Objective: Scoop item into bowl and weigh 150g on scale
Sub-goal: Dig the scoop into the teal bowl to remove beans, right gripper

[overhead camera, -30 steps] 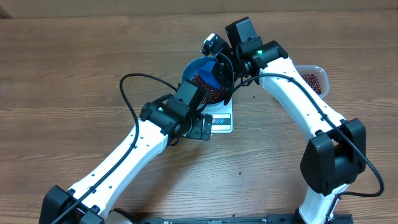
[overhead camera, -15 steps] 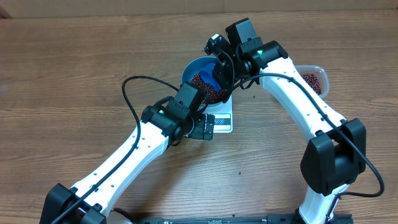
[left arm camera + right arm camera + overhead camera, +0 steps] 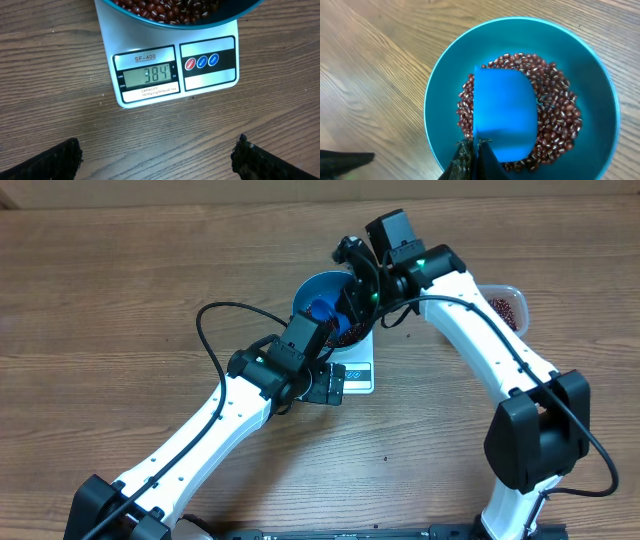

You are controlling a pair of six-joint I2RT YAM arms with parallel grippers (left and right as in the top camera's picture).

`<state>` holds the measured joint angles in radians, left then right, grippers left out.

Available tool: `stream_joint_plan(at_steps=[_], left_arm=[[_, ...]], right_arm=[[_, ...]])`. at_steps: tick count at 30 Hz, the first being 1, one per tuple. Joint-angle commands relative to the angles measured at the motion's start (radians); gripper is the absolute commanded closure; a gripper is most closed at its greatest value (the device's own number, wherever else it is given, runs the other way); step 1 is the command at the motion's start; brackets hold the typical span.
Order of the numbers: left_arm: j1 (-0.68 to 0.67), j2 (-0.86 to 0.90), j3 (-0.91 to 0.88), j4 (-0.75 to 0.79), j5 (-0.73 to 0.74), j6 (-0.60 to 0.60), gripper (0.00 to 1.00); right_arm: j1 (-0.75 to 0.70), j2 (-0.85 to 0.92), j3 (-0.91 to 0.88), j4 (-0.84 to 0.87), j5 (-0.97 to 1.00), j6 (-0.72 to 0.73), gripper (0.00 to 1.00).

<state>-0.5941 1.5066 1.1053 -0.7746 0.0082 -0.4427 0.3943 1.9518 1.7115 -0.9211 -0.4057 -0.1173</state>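
Because the weight must be read as it grows, the blue bowl is seen from overhead standing on the white scale on the desk, with the right pincer held above it and the clear tub by the right arm. From the left wrist, the left pincer is shown wide and empty near the scale, apparently so its display can be watched. From the right wrist, the right pincer is shown clamped on the blue scoop, tipped over the red-brown beans in the bowl.
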Motion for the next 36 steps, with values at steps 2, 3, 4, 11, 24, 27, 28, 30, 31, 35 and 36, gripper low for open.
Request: stream_joint_plan(at_steps=[2,3,4,11,24,27,28,30,31,35,36], left_arm=[[-0.003,0.010,-0.005,0.002,0.011,-0.010,0.01],[-0.003,0.010,-0.005,0.002,0.011,-0.010,0.01],[-0.003,0.010,-0.005,0.002,0.010,-0.010,0.00],[-0.002,0.010,-0.005,0.002,0.011,-0.010,0.00],[-0.002,0.010,-0.005,0.002,0.011,-0.010,0.01],[-0.002,0.010,-0.005,0.002,0.011,-0.010,0.01],[-0.002,0.010,-0.005,0.002,0.011,-0.010,0.00],[-0.002,0.010,-0.005,0.002,0.011,-0.010,0.00],[-0.002,0.010,-0.005,0.002,0.011,-0.010,0.00],[-0.002,0.010,-0.005,0.002,0.011,-0.010,0.01],[-0.002,0.010,-0.005,0.002,0.011,-0.010,0.00]], right_arm=[[-0.074,-0.001,0.058,-0.001,-0.202,0.100,0.96],[-0.088,-0.001,0.058,0.000,-0.238,0.111,0.96],[-0.114,-0.002,0.059,-0.002,-0.297,0.122,0.96],[-0.220,-0.002,0.059,-0.014,-0.525,0.122,0.96],[-0.229,-0.002,0.059,-0.003,-0.531,0.121,0.96],[-0.229,-0.002,0.059,-0.003,-0.531,0.121,0.96],[-0.229,-0.002,0.059,-0.003,-0.531,0.121,0.96],[-0.229,-0.002,0.059,-0.003,-0.530,0.121,0.96],[-0.229,-0.002,0.059,-0.003,-0.531,0.121,0.96],[-0.229,-0.002,0.059,-0.003,-0.531,0.121,0.96],[-0.229,-0.002,0.059,-0.003,-0.531,0.121,0.96]])
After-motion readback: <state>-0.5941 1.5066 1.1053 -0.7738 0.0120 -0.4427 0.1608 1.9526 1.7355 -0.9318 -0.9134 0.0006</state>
